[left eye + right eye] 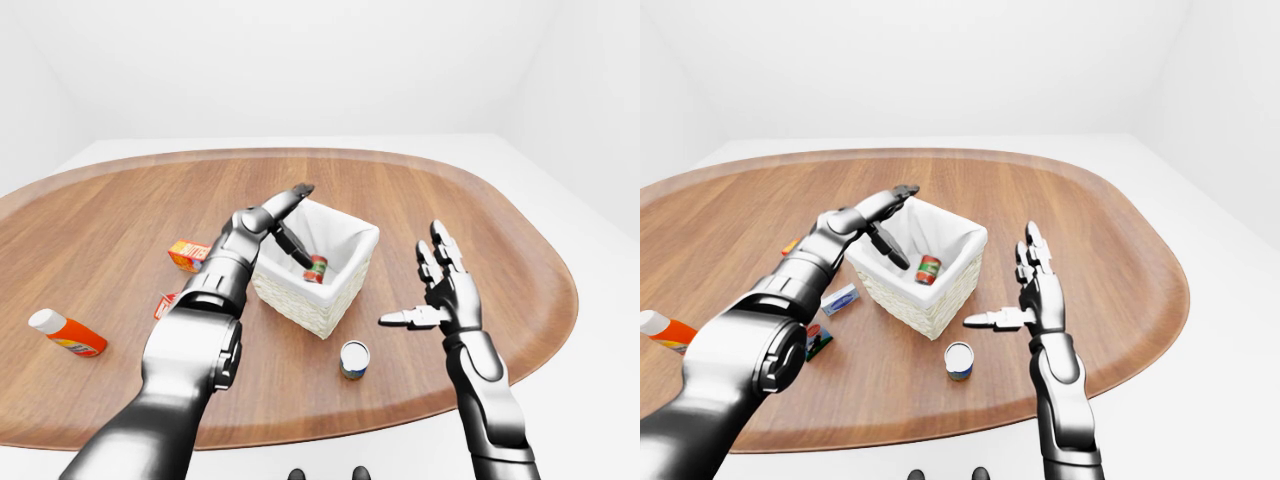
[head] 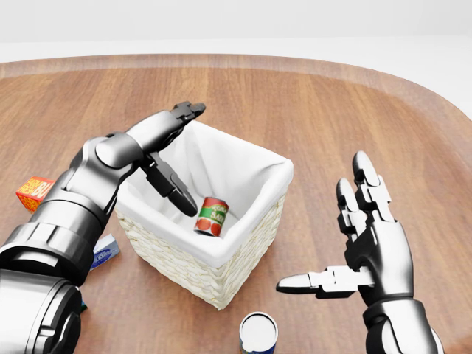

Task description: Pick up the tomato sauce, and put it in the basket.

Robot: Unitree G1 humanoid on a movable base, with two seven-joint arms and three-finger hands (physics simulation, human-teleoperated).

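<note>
The tomato sauce can (image 2: 212, 217), red with a green and white label, lies inside the white-lined wicker basket (image 2: 254, 228), free of any hand. My left hand (image 2: 175, 151) hovers over the basket's left rim with its fingers spread open and holds nothing. To the right of the basket my right hand (image 2: 346, 243) stands open, palm turned left, fingers up and thumb pointing at the basket. The eye views show the same can (image 1: 929, 269) in the basket (image 1: 335, 300).
A blue-and-white can (image 2: 258, 333) stands upright below the basket. An orange box (image 2: 35, 192) and a small blue-labelled packet (image 2: 105, 253) lie left of the basket. A red bottle with a white cap (image 1: 66, 333) lies far left on the oval wooden table (image 2: 332, 110).
</note>
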